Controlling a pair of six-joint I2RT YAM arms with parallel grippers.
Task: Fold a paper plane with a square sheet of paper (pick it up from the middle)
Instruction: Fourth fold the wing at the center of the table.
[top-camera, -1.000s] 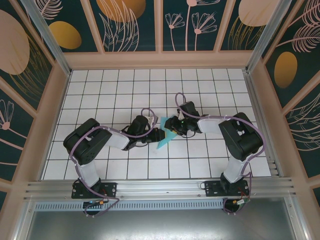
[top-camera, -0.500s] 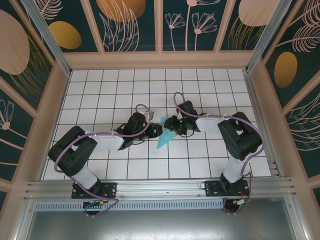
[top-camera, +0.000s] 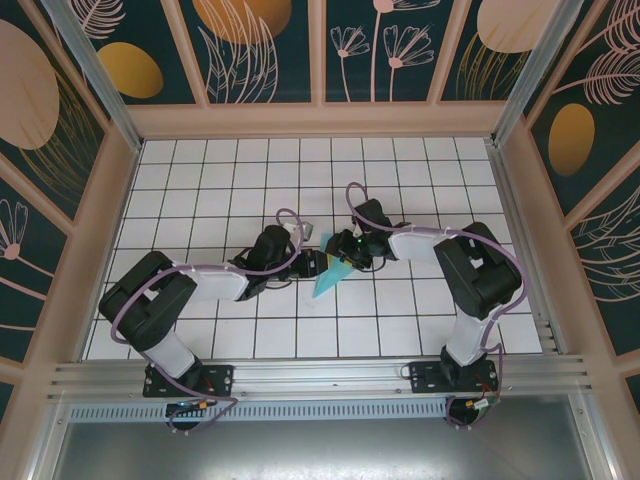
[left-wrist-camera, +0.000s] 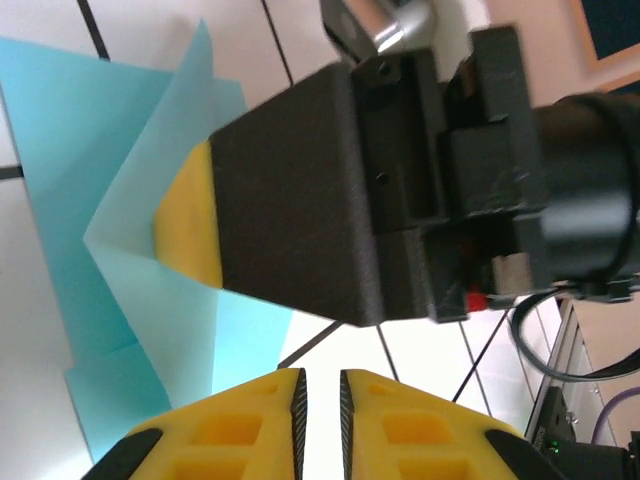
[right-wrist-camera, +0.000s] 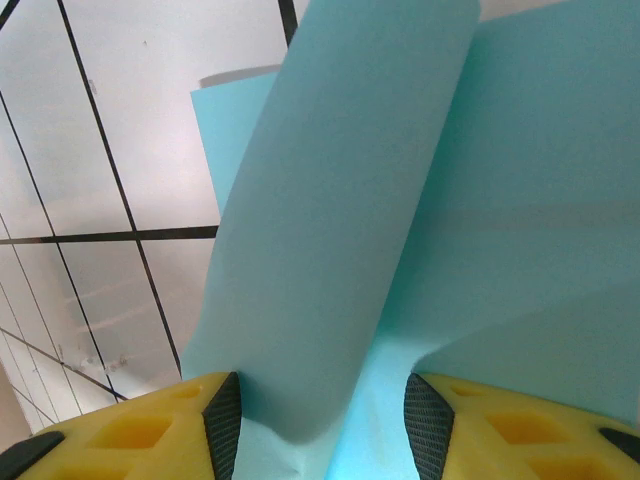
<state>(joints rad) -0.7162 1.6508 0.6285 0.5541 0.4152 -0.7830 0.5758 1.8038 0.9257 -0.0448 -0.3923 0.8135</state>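
Count: you have one paper plane (top-camera: 329, 279), two arms and two tools, each with two fingers.

Paper plane: thin, plain light-blue paper, matte, with no marks. From the top camera it is a slim pointed wedge lying on the bench (top-camera: 200, 180) in the middle, between the two tools, tip toward the near edge. In the left wrist view the paper plane (left-wrist-camera: 60, 200) shows overlapping layers and sharp creases. In the right wrist view the paper plane (right-wrist-camera: 400, 200) has one long flap standing up off the layer below.

Left tool (top-camera: 316, 264): it sits just beside the paper's left edge. At the wrist, the left tool (left-wrist-camera: 320, 375) has its yellow, pocketed fingers drawn together with a thin slit between them. You see no paper in the slit.

Right tool (top-camera: 345, 255): it sits at the paper's wide far end. At the wrist, the right tool (right-wrist-camera: 320, 400) has its fingers apart, with the raised flap running up between them. Fingers yellow, pads (right-wrist-camera: 225, 420) black and finely dimpled. From the left wrist, one yellow finger (left-wrist-camera: 188, 225) on a black block rests on the paper.

Bench: white square tiles, dark grid lines.
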